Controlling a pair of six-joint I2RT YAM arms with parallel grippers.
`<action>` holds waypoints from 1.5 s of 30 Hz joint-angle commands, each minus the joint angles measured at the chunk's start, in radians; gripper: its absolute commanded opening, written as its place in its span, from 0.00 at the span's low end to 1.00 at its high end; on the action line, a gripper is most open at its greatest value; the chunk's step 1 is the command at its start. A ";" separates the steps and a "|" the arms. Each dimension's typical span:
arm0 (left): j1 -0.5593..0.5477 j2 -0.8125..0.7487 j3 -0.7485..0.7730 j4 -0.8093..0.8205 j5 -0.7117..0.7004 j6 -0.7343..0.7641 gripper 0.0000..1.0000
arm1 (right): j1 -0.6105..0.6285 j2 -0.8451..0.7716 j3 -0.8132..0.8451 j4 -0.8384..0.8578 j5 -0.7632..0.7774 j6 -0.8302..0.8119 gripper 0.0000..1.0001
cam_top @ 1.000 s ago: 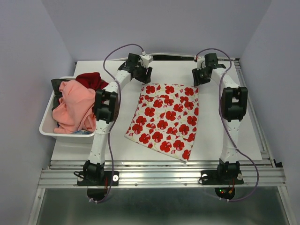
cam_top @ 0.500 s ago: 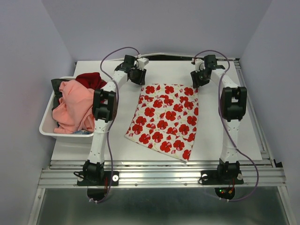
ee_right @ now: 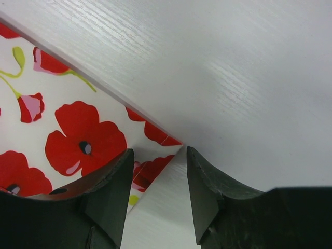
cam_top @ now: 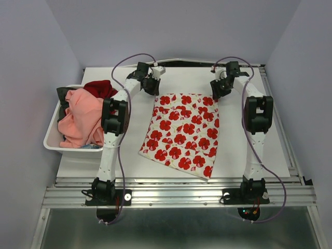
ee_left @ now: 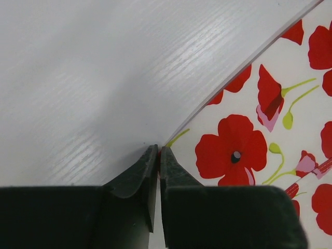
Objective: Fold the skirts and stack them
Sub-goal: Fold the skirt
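Note:
The white skirt with red flowers (cam_top: 184, 129) lies flat in the middle of the table. My left gripper (cam_top: 154, 89) is down at its far left corner. In the left wrist view its jaws (ee_left: 158, 150) are pressed together on the skirt's edge (ee_left: 249, 140), with a sliver of red cloth between them. My right gripper (cam_top: 215, 92) is at the far right corner. In the right wrist view it stands open (ee_right: 157, 155), and the skirt's folded corner (ee_right: 155, 150) lies between its fingers. A salmon-pink skirt (cam_top: 80, 116) is heaped in the bin on the left.
A white bin (cam_top: 52, 142) at the table's left edge holds the pink skirt, a dark red cloth (cam_top: 101, 88) and some dark fabric. The white tabletop (cam_top: 259, 150) ends in a metal rail at the near edge. Cables loop above both arms.
My left gripper has dropped to the skirt's far left corner and its jaws have closed there. The right gripper has barely moved and stays open.

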 commanded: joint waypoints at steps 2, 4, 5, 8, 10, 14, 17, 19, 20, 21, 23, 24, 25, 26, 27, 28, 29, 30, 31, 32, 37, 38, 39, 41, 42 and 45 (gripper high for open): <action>0.003 -0.031 -0.013 -0.105 -0.024 0.046 0.00 | -0.037 0.009 0.107 -0.001 -0.023 0.027 0.52; 0.003 -0.026 0.002 -0.117 -0.024 0.061 0.00 | -0.037 0.019 0.146 0.005 -0.026 0.032 0.52; 0.003 -0.024 0.008 -0.119 -0.024 0.064 0.00 | -0.037 0.032 0.161 0.005 -0.034 0.033 0.52; 0.003 -0.021 0.015 -0.122 -0.029 0.070 0.00 | -0.037 0.052 0.164 0.014 -0.062 0.050 0.52; 0.003 -0.018 0.016 -0.123 -0.030 0.072 0.00 | -0.037 0.062 0.166 0.016 -0.095 0.056 0.52; 0.003 -0.017 0.016 -0.128 -0.030 0.075 0.00 | -0.037 0.088 0.169 0.008 -0.140 0.039 0.52; 0.003 -0.014 0.013 -0.128 -0.030 0.075 0.00 | -0.037 0.108 0.169 -0.016 -0.177 0.013 0.52; 0.003 -0.012 0.016 -0.128 -0.029 0.073 0.00 | -0.037 0.122 0.164 -0.036 -0.195 -0.002 0.52; 0.003 -0.012 0.016 -0.128 -0.030 0.073 0.00 | -0.037 0.127 0.164 -0.042 -0.194 -0.010 0.52; 0.003 -0.012 0.018 -0.128 -0.030 0.070 0.00 | -0.037 0.130 0.155 -0.047 -0.188 -0.019 0.51; 0.003 -0.012 0.018 -0.128 -0.033 0.069 0.00 | -0.037 0.131 0.140 -0.055 -0.178 -0.040 0.47; 0.003 -0.012 0.018 -0.129 -0.033 0.070 0.00 | -0.037 0.128 0.118 -0.053 -0.169 -0.048 0.45; 0.003 -0.014 0.018 -0.129 -0.035 0.070 0.00 | -0.037 0.125 0.107 -0.055 -0.166 -0.056 0.43; 0.003 -0.015 0.018 -0.131 -0.036 0.072 0.00 | -0.037 0.122 0.098 -0.061 -0.164 -0.072 0.40; 0.003 -0.017 0.015 -0.132 -0.036 0.070 0.00 | -0.037 0.115 0.084 -0.067 -0.164 -0.080 0.39; 0.003 -0.021 0.013 -0.135 -0.036 0.072 0.00 | -0.037 0.110 0.077 -0.076 -0.166 -0.095 0.39; 0.003 -0.023 0.011 -0.136 -0.036 0.073 0.00 | -0.037 0.105 0.069 -0.081 -0.166 -0.103 0.38; 0.003 -0.024 0.008 -0.137 -0.036 0.073 0.00 | -0.037 0.095 0.063 -0.084 -0.166 -0.106 0.38; 0.003 -0.029 0.005 -0.139 -0.036 0.075 0.00 | -0.037 0.092 0.054 -0.094 -0.166 -0.118 0.38; 0.003 -0.032 0.004 -0.139 -0.036 0.075 0.00 | -0.037 0.088 0.054 -0.102 -0.168 -0.123 0.38; 0.003 -0.037 -0.005 -0.140 -0.036 0.077 0.00 | -0.037 0.084 0.054 -0.143 -0.190 -0.143 0.40; 0.003 -0.038 -0.007 -0.140 -0.038 0.077 0.00 | -0.037 0.084 0.052 -0.156 -0.192 -0.148 0.42; 0.003 -0.038 -0.005 -0.140 -0.038 0.075 0.00 | -0.037 0.085 0.054 -0.162 -0.194 -0.152 0.43; 0.003 -0.040 -0.008 -0.139 -0.039 0.078 0.00 | -0.037 0.087 0.054 -0.174 -0.189 -0.163 0.40; 0.003 -0.041 -0.010 -0.137 -0.039 0.078 0.00 | -0.037 0.087 0.046 -0.174 -0.186 -0.171 0.38; 0.003 -0.041 -0.010 -0.134 -0.039 0.077 0.00 | -0.037 0.090 0.028 -0.168 -0.158 -0.188 0.28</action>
